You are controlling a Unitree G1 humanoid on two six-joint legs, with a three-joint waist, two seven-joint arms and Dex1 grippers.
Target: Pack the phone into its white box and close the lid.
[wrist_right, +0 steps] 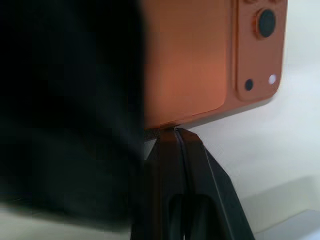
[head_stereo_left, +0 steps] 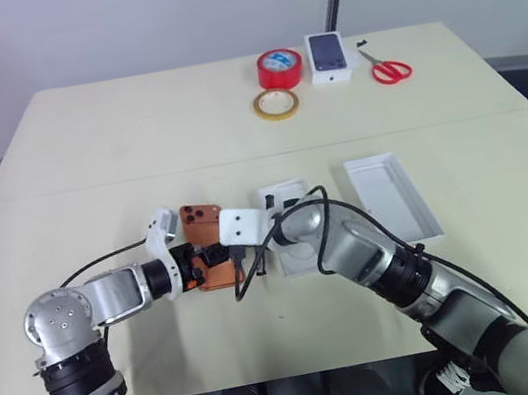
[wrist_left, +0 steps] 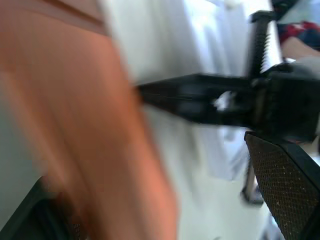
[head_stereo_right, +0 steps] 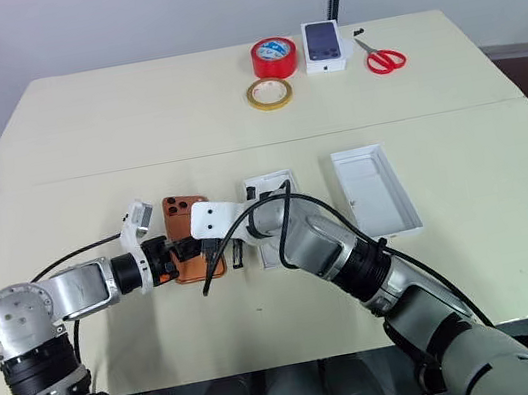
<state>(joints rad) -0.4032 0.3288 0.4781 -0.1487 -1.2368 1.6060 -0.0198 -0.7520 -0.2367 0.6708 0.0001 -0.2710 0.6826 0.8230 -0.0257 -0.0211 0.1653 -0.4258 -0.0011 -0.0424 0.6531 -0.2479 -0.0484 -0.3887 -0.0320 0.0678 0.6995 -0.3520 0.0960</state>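
The copper-orange phone [head_stereo_left: 211,229] lies back-up on the table, its camera cluster at the far end. My left gripper [head_stereo_left: 203,259] is open at the phone's near end, and the phone body [wrist_left: 75,115] sits between its fingers [wrist_left: 285,190]. My right gripper [wrist_right: 173,131] is shut, with its black tips against the phone's edge [wrist_right: 200,60]. The white box [head_stereo_left: 280,193] lies just right of the phone, largely hidden by my right arm. The lid [head_stereo_left: 393,196], a plain white tray, rests open side up further right.
At the table's far side stand a red tape roll [head_stereo_left: 279,67], a yellowish tape ring [head_stereo_left: 276,104], a small white carton with a dark phone picture [head_stereo_left: 328,55] and red scissors [head_stereo_left: 388,68]. A black cable loops over my right forearm [head_stereo_left: 287,216].
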